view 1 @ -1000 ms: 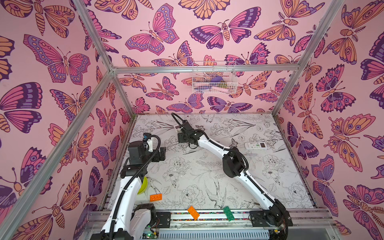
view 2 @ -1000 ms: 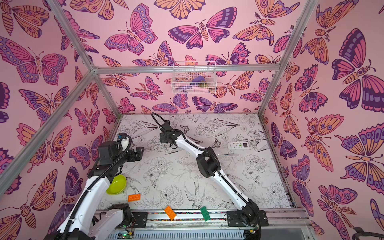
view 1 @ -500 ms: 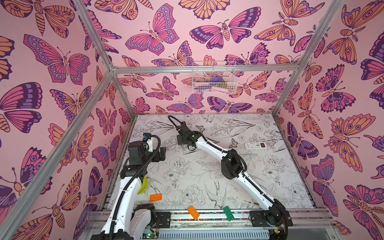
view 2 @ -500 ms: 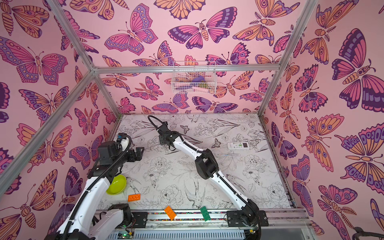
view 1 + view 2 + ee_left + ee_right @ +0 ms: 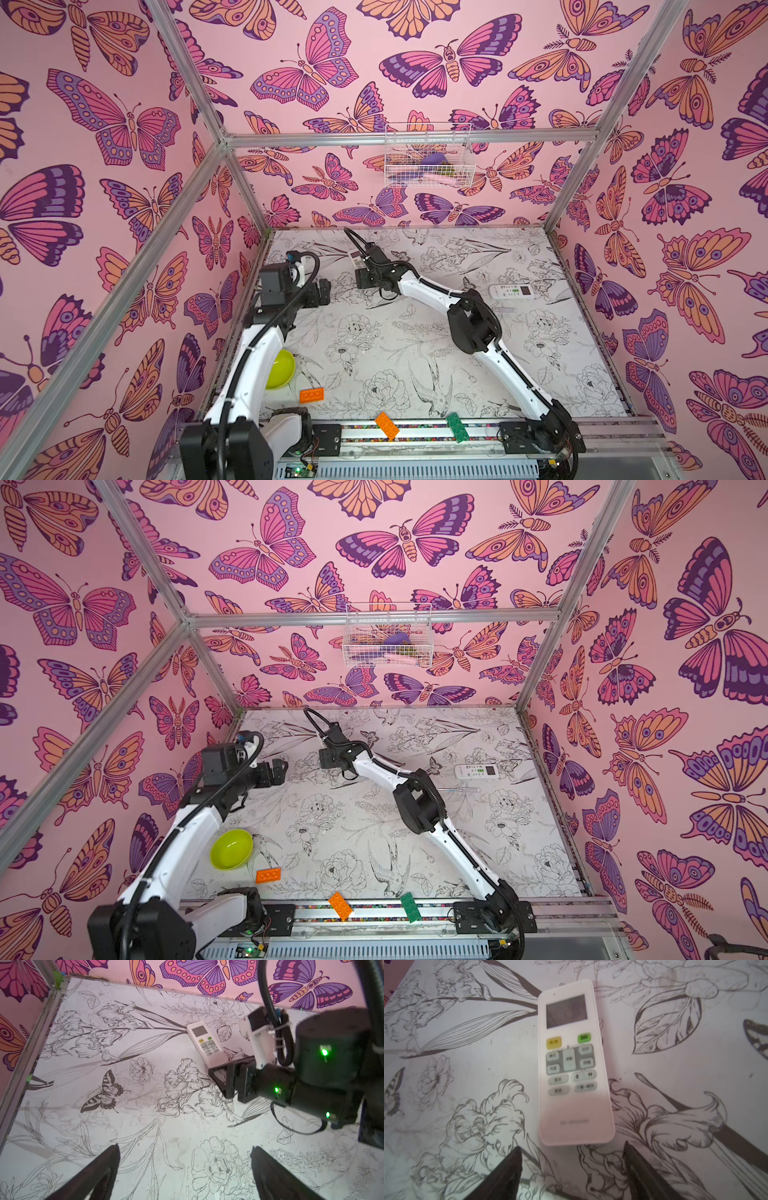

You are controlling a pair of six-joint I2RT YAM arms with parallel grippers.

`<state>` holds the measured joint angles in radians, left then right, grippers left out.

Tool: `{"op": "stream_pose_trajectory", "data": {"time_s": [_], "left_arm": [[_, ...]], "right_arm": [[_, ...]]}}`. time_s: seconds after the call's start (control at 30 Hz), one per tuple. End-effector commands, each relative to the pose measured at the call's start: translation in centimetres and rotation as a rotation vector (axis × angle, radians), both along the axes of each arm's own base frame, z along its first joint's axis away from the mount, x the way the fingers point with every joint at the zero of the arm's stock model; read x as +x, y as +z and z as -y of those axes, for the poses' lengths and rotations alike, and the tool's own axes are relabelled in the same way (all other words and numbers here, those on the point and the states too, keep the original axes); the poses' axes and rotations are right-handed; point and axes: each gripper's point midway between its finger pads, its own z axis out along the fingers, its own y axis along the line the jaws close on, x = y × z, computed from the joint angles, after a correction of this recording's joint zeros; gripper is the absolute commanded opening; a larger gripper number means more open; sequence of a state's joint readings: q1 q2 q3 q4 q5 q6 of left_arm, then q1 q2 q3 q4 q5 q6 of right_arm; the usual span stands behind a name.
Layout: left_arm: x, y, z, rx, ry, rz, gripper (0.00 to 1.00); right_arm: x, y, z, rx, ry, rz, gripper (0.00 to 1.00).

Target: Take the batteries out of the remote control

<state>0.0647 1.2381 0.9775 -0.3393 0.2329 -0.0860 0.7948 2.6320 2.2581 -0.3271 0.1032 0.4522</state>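
Shows the right hand (image 5: 571, 1145) still near the back left of the table (image 5: 386, 357), fingers apart and empty just short of the face-up remote (image 5: 575, 1084), left hand (image 5: 185, 1147) wide apart and idle; batteries unseen, presumably inside, so nothing unloaded yet.

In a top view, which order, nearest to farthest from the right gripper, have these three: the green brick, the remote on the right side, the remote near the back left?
From the right gripper:
1. Back-left remote, just beside it.
2. Right-side remote, well off to the right.
3. Green brick, on the front rail.
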Motion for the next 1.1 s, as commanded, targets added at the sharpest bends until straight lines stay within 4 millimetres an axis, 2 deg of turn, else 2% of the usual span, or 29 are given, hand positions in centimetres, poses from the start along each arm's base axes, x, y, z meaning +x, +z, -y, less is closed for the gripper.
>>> {"op": "stream_pose_trajectory", "data": {"time_s": [0.0, 0.13, 0.27, 0.4, 0.57, 0.67, 0.77, 0.93, 1.07], "left_arm": [[3.4, -0.3, 1.0, -0.092, -0.01, -0.051, 0.99], [8.6, 0.0, 2.7, -0.166, -0.061, -0.084, 0.99], [12.2, -1.9, 4.2, -0.201, -0.102, -0.215, 1.0], [15.8, -3.3, 5.0, -0.256, -0.122, -0.277, 1.0], [18.4, -5.4, 6.5, -0.313, -0.162, -0.336, 1.0], [19.8, -6.7, 7.2, -0.366, -0.175, -0.356, 1.0], [21.5, -8.5, 7.4, -0.397, -0.165, -0.377, 0.99], [23.0, -11.3, 8.1, -0.443, -0.135, -0.415, 0.99], [24.2, -12.6, 8.6, -0.487, -0.106, -0.42, 0.98]], "right_arm": [[-2.0, -1.0, 1.4, -0.026, 0.048, -0.046, 0.81], [-3.5, 1.0, 3.3, 0.031, 0.06, -0.047, 0.83], [-6.2, 3.8, 5.1, 0.097, 0.083, -0.048, 0.85], [-9.4, 6.2, 7.7, 0.107, 0.114, -0.039, 0.87], [-14.4, 7.5, 11.1, 0.096, 0.14, -0.123, 0.89], [-16.9, 7.6, 12.9, 0.115, 0.139, -0.16, 0.89], [-18.6, 7.5, 14.6, 0.135, 0.108, -0.178, 0.89], [-20.9, 8.9, 17.2, 0.171, 0.059, -0.162, 0.89], [-22.2, 9.6, 19.5, 0.184, 0.004, -0.143, 0.89]]}}
